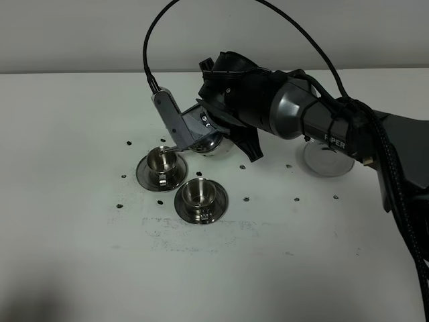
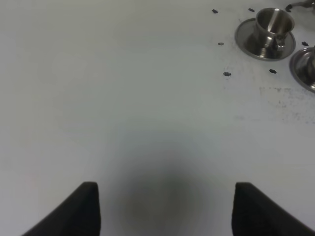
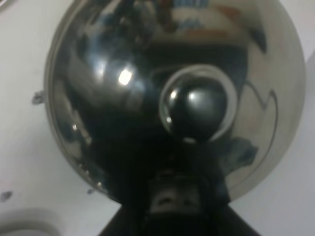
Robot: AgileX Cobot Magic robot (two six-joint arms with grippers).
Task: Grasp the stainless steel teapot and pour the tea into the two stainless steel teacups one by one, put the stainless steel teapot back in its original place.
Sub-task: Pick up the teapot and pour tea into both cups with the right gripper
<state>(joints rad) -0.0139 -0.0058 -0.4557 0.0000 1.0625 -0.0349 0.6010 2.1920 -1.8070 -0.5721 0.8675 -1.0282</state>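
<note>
In the exterior high view my right gripper [image 1: 196, 127] reaches across the middle, shut on the stainless steel teapot [image 1: 206, 143]. The teapot is held tilted, its thin spout [image 1: 173, 147] over the left teacup [image 1: 161, 161]. The second teacup [image 1: 199, 192] stands on its saucer just right of and nearer than the first. The teapot's own saucer [image 1: 328, 158] lies bare at the right. The right wrist view is filled by the teapot's lid and knob [image 3: 197, 105]. My left gripper [image 2: 167, 211] is open and empty over bare table, well away from the left teacup [image 2: 273, 24].
A white table [image 1: 268, 268] with small dark marks scattered around the cups. The black right arm [image 1: 315, 121] and its cable span the upper right. In the left wrist view the second cup's saucer [image 2: 306, 66] sits at the frame edge.
</note>
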